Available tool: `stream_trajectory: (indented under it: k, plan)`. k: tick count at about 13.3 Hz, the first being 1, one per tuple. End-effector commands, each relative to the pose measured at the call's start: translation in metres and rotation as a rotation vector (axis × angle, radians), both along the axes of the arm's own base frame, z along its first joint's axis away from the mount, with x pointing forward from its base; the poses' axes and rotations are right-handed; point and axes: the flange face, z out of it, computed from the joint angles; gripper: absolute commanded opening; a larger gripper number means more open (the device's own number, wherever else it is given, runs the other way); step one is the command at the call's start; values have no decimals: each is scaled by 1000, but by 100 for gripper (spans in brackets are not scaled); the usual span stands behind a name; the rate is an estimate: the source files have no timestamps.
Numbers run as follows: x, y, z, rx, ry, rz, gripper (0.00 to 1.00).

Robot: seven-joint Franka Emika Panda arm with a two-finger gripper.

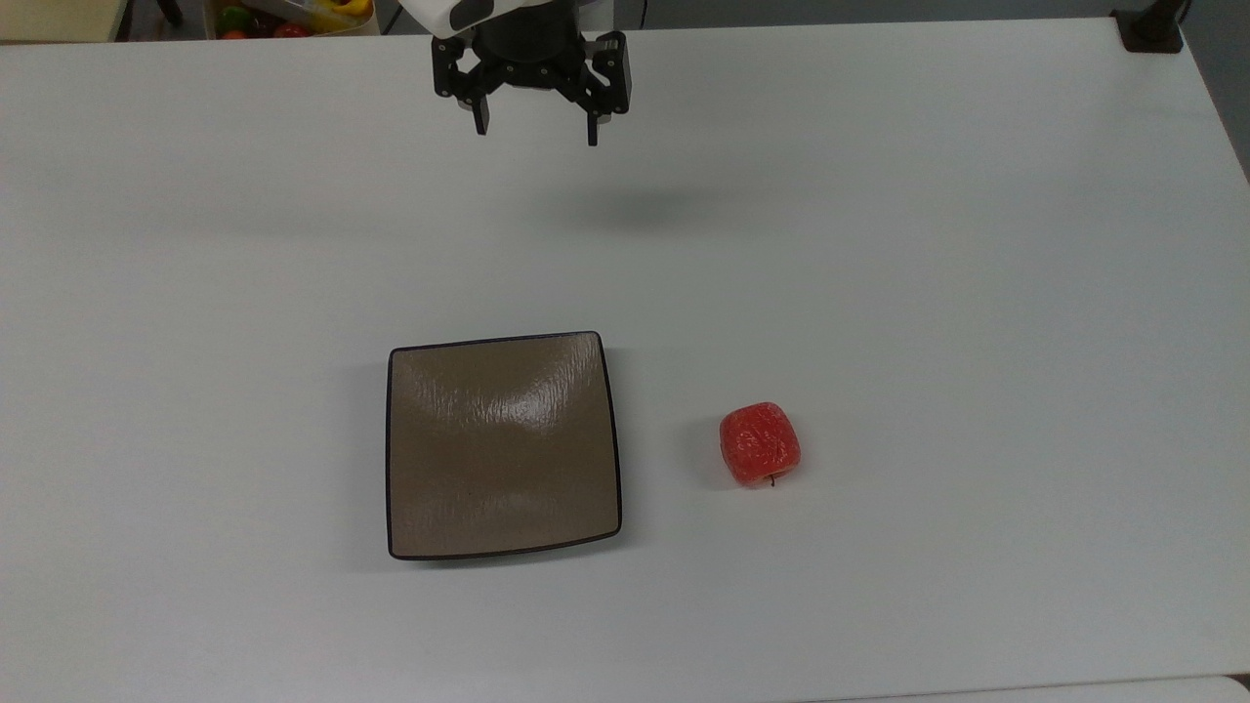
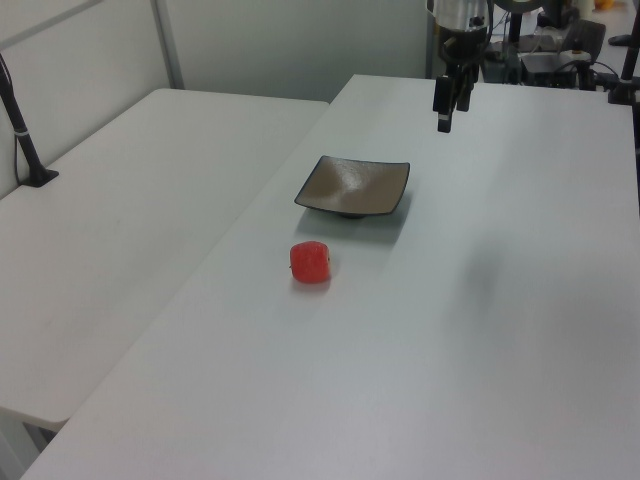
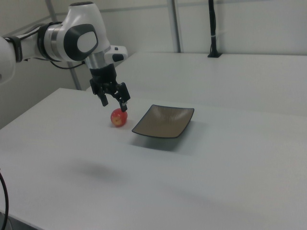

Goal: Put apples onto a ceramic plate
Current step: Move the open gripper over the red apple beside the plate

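The end effector (image 1: 535, 127) hangs empty, jaws spread, above the worktop (image 1: 928, 244). Well below it in the top view, the apple (image 1: 760, 444) sits beside the ceramic plate (image 1: 503, 444). Probably light, firm and slick; pinch its flatter sides.

The gripper (image 1: 536, 129) was held high at the top view's 12 o'clock, its two black fingers (image 1: 593, 127) spread apart and pointed downward with nothing between them. In the right view the white arm (image 3: 72, 40) was extended in from 9 o'clock, wrist bent downward
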Motion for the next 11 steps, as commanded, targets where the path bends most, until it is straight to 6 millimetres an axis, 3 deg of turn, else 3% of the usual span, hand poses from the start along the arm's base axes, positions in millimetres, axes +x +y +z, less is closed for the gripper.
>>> stream_trajectory:
  k: [1, 7, 11]
  plan:
    - [-6, -3, -3, -17, -13, 57, 100]
    - [2, 5, -11, -22, -24, 70, 100]
    - [37, 19, -36, 6, -85, 53, 100]
